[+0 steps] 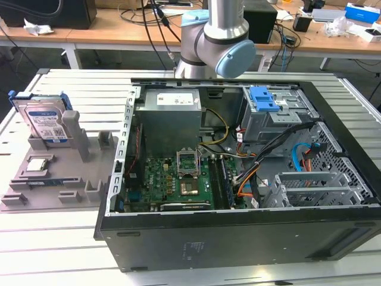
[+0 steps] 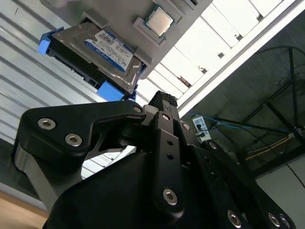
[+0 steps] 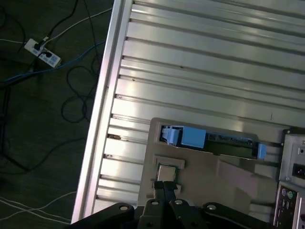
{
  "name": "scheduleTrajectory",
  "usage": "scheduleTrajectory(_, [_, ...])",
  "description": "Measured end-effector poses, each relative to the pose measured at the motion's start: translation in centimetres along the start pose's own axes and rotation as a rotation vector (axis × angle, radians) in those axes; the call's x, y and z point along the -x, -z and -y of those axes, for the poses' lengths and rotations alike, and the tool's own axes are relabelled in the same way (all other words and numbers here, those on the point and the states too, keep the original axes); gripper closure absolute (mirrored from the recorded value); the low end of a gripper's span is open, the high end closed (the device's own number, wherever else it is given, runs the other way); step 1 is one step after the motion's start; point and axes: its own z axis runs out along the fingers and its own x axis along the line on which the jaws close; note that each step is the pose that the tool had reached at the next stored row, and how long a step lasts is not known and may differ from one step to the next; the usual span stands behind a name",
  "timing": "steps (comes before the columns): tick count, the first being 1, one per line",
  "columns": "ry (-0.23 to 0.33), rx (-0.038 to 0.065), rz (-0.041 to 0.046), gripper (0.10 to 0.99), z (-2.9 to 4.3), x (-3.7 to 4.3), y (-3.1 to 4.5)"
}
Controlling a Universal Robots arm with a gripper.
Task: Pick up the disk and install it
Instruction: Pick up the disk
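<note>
Your gripper (image 3: 166,187), jaws closed on nothing, hangs apart from the disk (image 3: 193,137), which stands on edge just beyond the chip (image 3: 165,172), upper left in the exterior view.

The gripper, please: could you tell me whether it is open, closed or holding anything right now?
Gripper: closed, holding nothing; the disk stands in the grey stand.
</note>
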Motion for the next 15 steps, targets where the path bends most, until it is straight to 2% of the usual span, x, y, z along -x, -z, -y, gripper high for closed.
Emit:
scheduleTrajectory(7, [0.085,0.003,-0.0052,0.980,0.00,0.00,0.00])
scheduleTrajectory(12, [0.186,0.006,-0.0113,0.980,0.00,0.00,0.00])
scheduleTrajectory(15, [0.228,0.007,-0.0139,0.980,0.00,0.00,0.00])
